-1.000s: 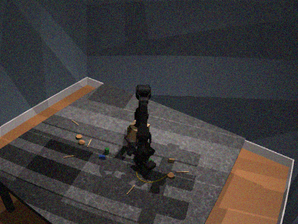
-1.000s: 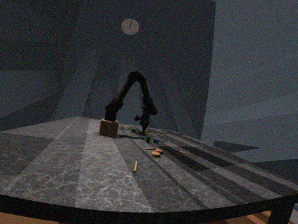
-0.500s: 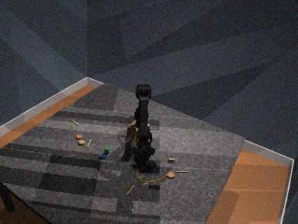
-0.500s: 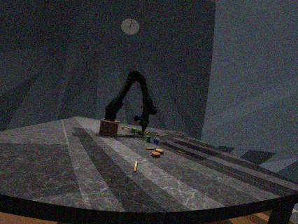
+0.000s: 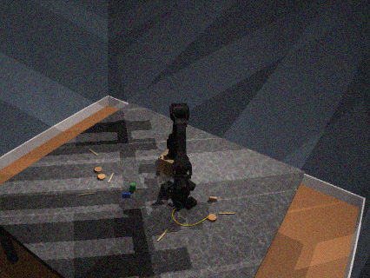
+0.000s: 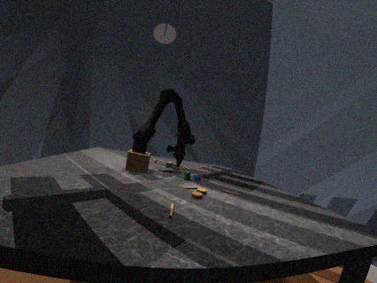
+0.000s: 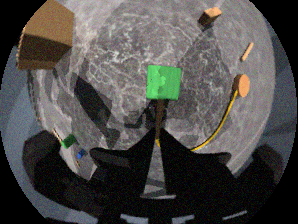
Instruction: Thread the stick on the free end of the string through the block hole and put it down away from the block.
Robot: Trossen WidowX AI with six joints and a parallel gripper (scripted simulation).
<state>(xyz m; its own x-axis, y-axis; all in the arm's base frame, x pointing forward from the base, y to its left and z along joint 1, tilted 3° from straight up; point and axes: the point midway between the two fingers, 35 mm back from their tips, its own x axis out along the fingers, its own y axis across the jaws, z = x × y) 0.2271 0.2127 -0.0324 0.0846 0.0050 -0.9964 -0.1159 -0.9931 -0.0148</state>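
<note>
My gripper (image 6: 178,164) (image 7: 157,129) is low over the table, shut on the brown stick (image 7: 159,115), which points away from the fingers to the green block (image 7: 164,82) (image 6: 169,164). The stick's far end is hidden at the block's near face; I cannot make out the hole or tell whether the end is inside. The block is hidden behind the arm in the top view. The yellow string (image 5: 188,225) (image 7: 216,136) curves from the fingertips to the round wooden button (image 5: 212,217) (image 7: 242,85).
A loose stick (image 5: 227,213) (image 7: 247,51) and a small wooden piece (image 5: 213,199) (image 7: 210,16) lie near the button. Another stick (image 5: 161,234) lies nearer the front. A green piece (image 5: 132,187), a blue piece (image 5: 126,195) and wooden discs lie left. A brown box (image 6: 138,163) (image 7: 47,37) stands at the arm's base.
</note>
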